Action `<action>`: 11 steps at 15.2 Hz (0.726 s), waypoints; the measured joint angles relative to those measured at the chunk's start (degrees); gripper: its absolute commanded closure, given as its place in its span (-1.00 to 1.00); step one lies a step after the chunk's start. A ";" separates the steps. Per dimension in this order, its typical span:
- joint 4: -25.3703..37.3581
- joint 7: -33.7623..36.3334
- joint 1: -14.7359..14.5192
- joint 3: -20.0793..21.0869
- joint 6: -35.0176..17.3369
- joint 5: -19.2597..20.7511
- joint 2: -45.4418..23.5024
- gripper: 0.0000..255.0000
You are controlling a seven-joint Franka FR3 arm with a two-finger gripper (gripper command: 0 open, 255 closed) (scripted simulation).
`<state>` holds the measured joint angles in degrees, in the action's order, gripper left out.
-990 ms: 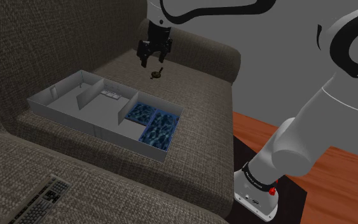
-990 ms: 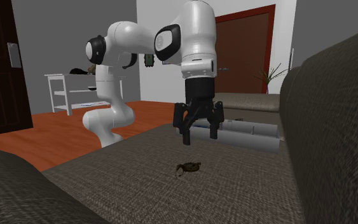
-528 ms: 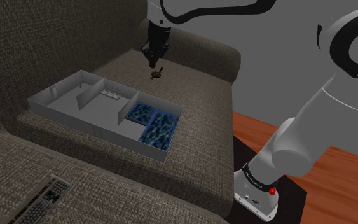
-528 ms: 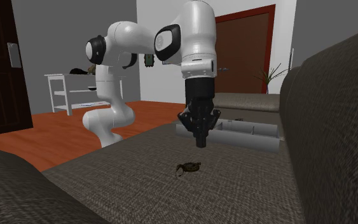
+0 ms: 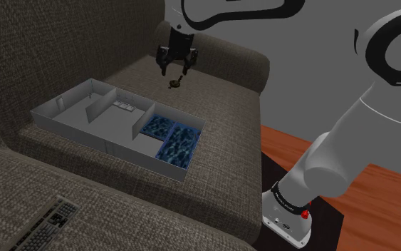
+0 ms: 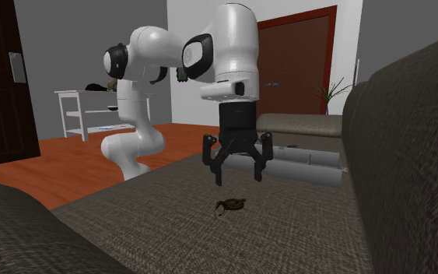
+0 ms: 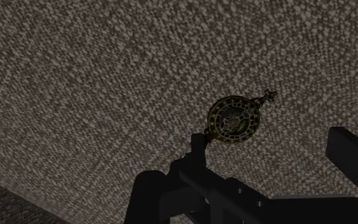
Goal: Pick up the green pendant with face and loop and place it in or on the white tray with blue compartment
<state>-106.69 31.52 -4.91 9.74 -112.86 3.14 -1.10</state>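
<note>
My claw [image 6: 238,177] hangs released, its two black fingers [image 7: 352,156] spread wide and grasping nothing, pointed down at the seat. Directly beneath it, not touching either finger, lies the small round pendant with a dark green face, a brassy rim and a little loop at one end [image 7: 234,120]. Looking along the claw [image 7: 274,149], the pendant sits flat in the gap between the fingers, nearer one fingertip than the other. From the second exterior view the pendant [image 6: 230,205] rests on the cushion just under my open claw, with clear air between us. From the shoulder view the claw [image 5: 176,71] hovers just above the pendant [image 5: 175,83].

Around us both spreads the coarse woven grey-brown sofa [image 5: 220,121], whose seat carries everything here. Well apart from the claw, towards the shoulder view's lower left, sits the shallow grey-white tray with dividing walls [image 5: 117,127]; its patterned blue compartment [image 5: 174,139] is the end closest to me. In the second exterior view that tray [image 6: 303,165] lies behind my claw.
</note>
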 measured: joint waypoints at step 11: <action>-4.17 12.19 0.86 -1.07 -5.68 -0.12 -1.93 -1.00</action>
<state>-110.86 43.71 -4.06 8.66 -118.54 3.02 -3.02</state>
